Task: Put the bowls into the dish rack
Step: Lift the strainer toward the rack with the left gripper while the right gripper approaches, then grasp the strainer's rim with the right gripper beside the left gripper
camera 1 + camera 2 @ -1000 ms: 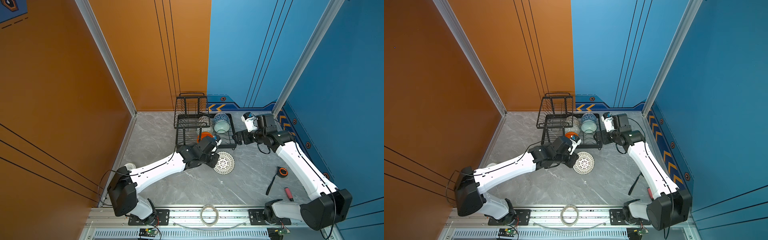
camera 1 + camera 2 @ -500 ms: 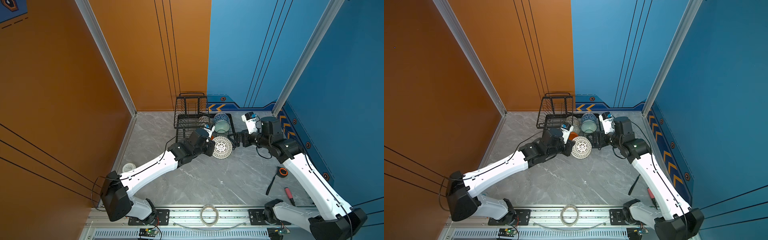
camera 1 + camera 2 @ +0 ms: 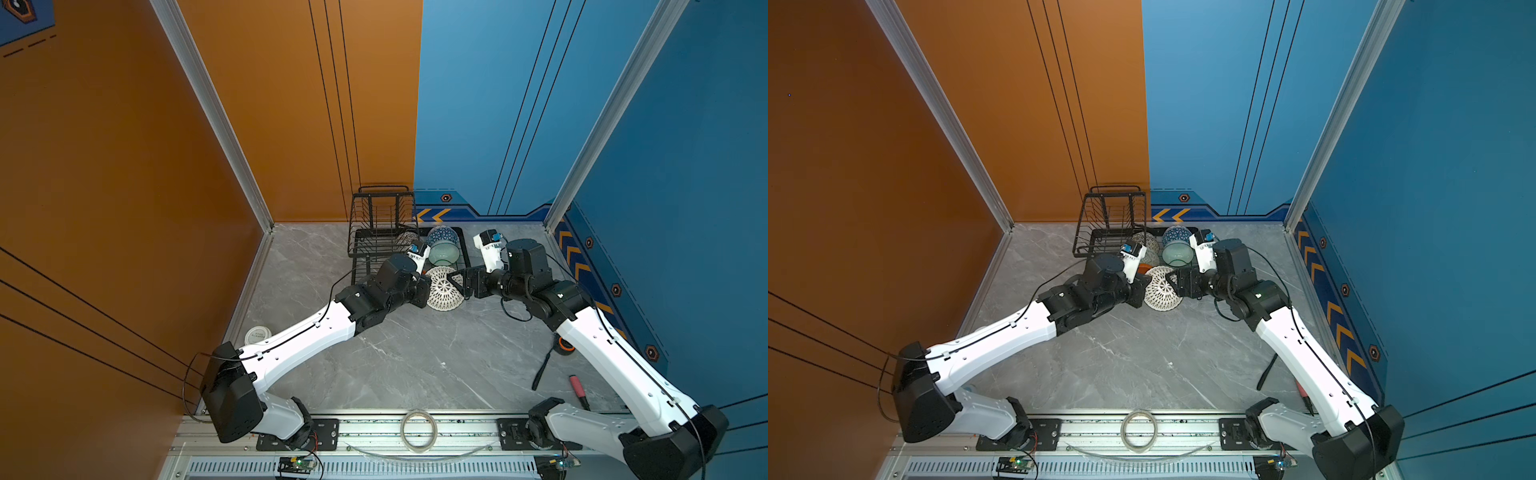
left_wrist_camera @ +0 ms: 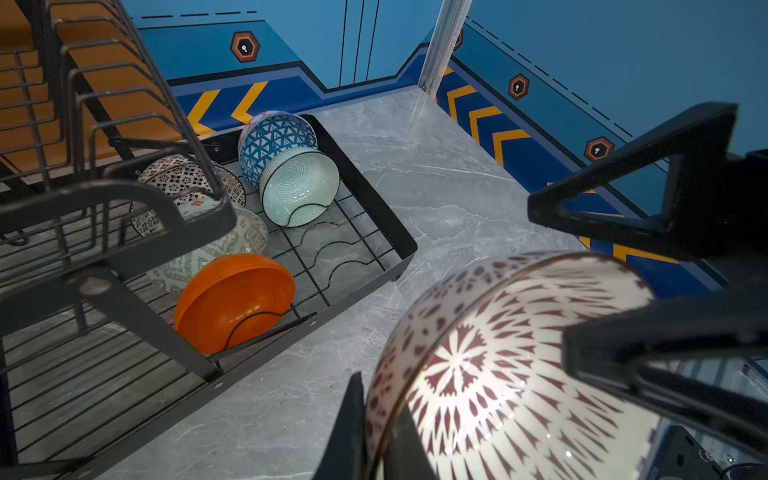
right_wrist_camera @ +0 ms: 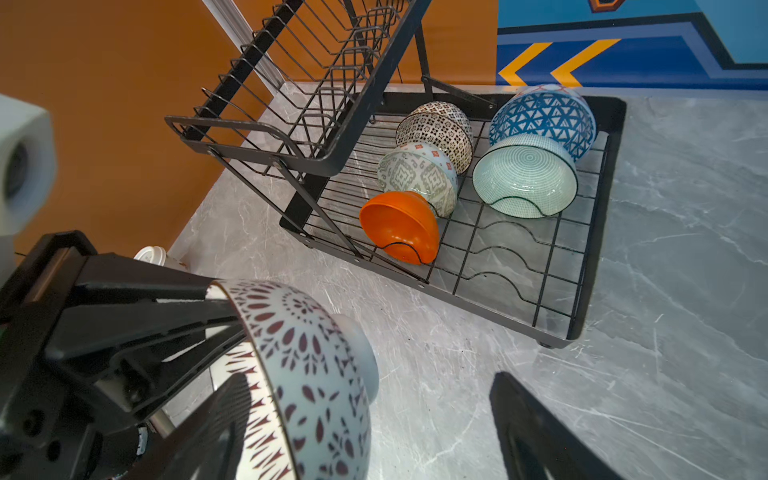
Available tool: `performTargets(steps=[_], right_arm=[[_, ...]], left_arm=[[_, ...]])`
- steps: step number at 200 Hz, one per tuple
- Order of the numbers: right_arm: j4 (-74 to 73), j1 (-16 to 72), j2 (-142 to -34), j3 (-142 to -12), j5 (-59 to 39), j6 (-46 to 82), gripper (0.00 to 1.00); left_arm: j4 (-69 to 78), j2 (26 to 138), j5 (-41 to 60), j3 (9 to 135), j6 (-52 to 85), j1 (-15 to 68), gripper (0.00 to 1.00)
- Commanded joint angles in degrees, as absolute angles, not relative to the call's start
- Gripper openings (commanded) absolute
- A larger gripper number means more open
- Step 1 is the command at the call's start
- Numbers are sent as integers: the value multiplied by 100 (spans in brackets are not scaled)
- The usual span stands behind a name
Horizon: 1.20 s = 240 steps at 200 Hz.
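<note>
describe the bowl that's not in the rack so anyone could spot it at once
Find the black wire dish rack by the back wall. Just in front of its lower tray, the left gripper is shut on the rim of a white bowl tipped on its side. It alone is outside the rack and carries dark red petal marks.
</note>
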<state>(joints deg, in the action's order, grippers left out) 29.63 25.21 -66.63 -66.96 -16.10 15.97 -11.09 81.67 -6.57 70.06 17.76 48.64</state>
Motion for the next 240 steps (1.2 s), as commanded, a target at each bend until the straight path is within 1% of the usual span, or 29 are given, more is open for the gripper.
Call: performTargets(steps=[1,39,69,103,134,169,219,240], right_arm=[[2692,2579,-6751,-6561,-1424,1913,83],[2689,2719,-6841,-6520,-1202,2012,76],[2681,2746,-6935,-6557,-1143,2057,67],[2569,2786,-7038,-6531,-1109,2091,62],[2534,2786,-7112,-6522,-1124,2083,45],[2505,2772,-7132,-6531,-1129,2057,28],[2487,2699,-7180,-6608,-1133,1959,0],[2487,2637,-7253,-6700,-1210,1867,0]], left_arm=[[-713,8027,-846,7065,1731,4827,0],[-725,8022,-911,7093,1705,4821,0],[-699,8065,-934,7113,1706,4814,0],[-747,8164,-897,7171,1700,4797,0],[-659,8210,-866,7108,1749,4799,0],[-600,8200,-800,7093,1736,4807,0],[-786,8196,-415,7200,1503,4768,0],[-784,8157,-389,7188,1477,4760,0]])
